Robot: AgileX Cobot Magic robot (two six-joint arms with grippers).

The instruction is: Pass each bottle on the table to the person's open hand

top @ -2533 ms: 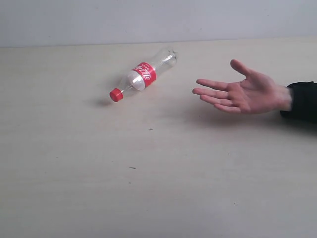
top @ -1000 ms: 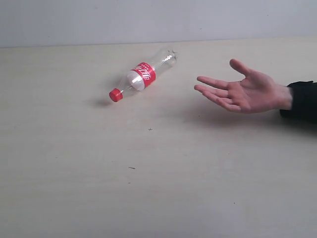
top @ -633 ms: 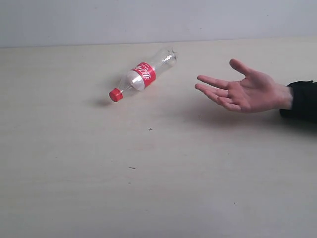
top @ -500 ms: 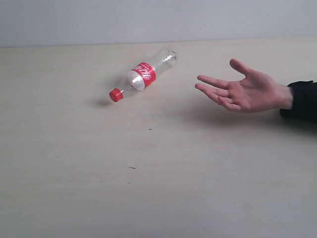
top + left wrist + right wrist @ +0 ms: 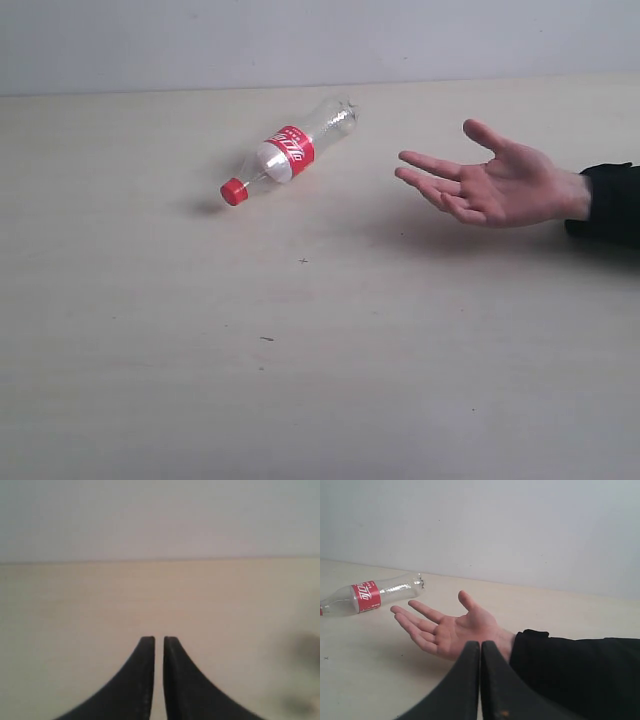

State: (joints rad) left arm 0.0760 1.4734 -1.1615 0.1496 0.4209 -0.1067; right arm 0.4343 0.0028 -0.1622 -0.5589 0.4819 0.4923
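Exterior view: one bottle [image 5: 290, 152] lies on its side on the table [image 5: 300, 380], at about eleven o'clock from the middle of the surface. It is clear, with a red label. Its long axis runs from the red cap [image 5: 234, 191] at eight o'clock up to its base at two o'clock. No other bottle shows in any view.

At three o'clock from the bottle, and well apart from it, the person's hand [image 5: 490, 185] hovers palm up. The fingers point back toward nine o'clock and a dark sleeve [image 5: 610, 200] trails off the edge.

Neither arm shows in this view, so distances to the bottle can only be judged from the wrist cameras. The right claw [image 5: 480, 645] is clenched, jaws pressed together and holding nothing. Its camera sees the hand [image 5: 450, 630] close ahead and the bottle [image 5: 370, 596] farther off, past the fingertips. The left claw [image 5: 159, 641] is all but closed, a thin slit between the jaws and nothing in it. Its camera shows only bare table and wall, no bottle.

The bottle lies on the left arm's side of the table, so that arm looks the likelier one to pick it up, though I cannot tell which claw is nearer. Either claw would need to open first, then close across the bottle's body, at right angles to that eight-to-two line.
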